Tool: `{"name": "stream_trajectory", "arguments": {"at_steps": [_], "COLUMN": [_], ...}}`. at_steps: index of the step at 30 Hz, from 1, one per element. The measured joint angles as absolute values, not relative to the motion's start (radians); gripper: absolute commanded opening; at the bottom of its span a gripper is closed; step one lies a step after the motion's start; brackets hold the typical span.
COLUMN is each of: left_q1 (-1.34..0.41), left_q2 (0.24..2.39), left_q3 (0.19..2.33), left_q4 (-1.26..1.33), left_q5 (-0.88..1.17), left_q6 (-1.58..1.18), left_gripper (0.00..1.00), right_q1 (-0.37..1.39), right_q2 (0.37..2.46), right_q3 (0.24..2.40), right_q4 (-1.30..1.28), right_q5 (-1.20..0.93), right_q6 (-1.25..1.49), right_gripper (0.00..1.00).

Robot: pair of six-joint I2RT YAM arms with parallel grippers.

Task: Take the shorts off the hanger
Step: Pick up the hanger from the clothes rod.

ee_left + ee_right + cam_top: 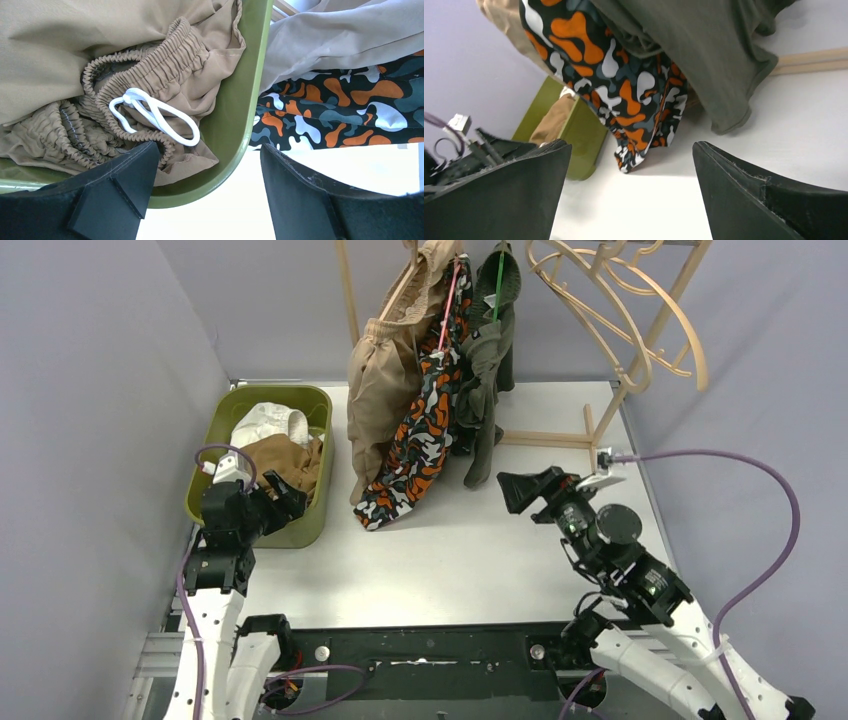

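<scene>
Right gripper (522, 490), wide open and empty, is the nearer one. Dark olive shorts (487, 390) hang vertically just beyond it.

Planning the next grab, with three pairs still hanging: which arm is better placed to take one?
Right. The right gripper, open, faces the dark olive shorts close by; the left gripper, also open, sits at the bin, farther off.

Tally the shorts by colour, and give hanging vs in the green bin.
White shorts: 1, in the green bin
Brown shorts: 1, in the bin
Beige shorts: 1, hanging
Camouflage shorts: 1, hanging
Dark olive shorts: 1, hanging
Total: 5 (2 in the bin, 3 hanging)
</scene>
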State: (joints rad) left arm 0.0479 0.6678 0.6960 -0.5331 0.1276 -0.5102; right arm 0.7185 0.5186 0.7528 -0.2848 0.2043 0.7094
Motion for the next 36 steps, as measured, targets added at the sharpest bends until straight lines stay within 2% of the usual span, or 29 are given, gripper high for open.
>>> {"name": "stream_trajectory", "arguments": {"at_steps": [6,11,16,23,27,31,33,36], "left_q1": [0.047,0.047,0.049,0.069,0.074,0.076,0.076,0.078], "left_q2": [0.672,0.673,0.681,0.721,0.738,0.741,0.741,0.741], "left_q3": [0.696,0.696,0.695,0.691,0.691,0.69,0.69,0.69], "left_q4": [-0.529,-0.526,-0.52,-0.498,-0.481,-0.477,-0.477,-0.477], "left_q5": [0.127,0.128,0.132,0.158,0.174,0.184,0.187,0.19], "left_q6": [-0.509,-0.508,-0.504,-0.491,-0.489,-0.489,-0.489,-0.489], "left_gripper": [0.74,0.74,0.74,0.74,0.74,0.74,0.74,0.74], "right_q1": [0.719,0.716,0.698,0.613,0.567,0.534,0.526,0.521], "right_q2": [0.813,1.062,1.2,1.375,1.47,1.561,1.58,1.615], "right_q3": [1.088,1.41,1.556,1.761,1.867,1.961,1.97,2.008], "right_q4": [-0.377,-0.512,-0.585,-0.653,-0.678,-0.706,-0.709,-0.725], "right_q5": [0.277,0.345,0.352,0.307,0.254,0.204,0.194,0.2], "right_q6": [0.61,0.564,0.53,0.486,0.466,0.443,0.433,0.421], "right_gripper": [1.0,0.89,0.85,0.66,0.6,0.43,0.43,0.51]}}
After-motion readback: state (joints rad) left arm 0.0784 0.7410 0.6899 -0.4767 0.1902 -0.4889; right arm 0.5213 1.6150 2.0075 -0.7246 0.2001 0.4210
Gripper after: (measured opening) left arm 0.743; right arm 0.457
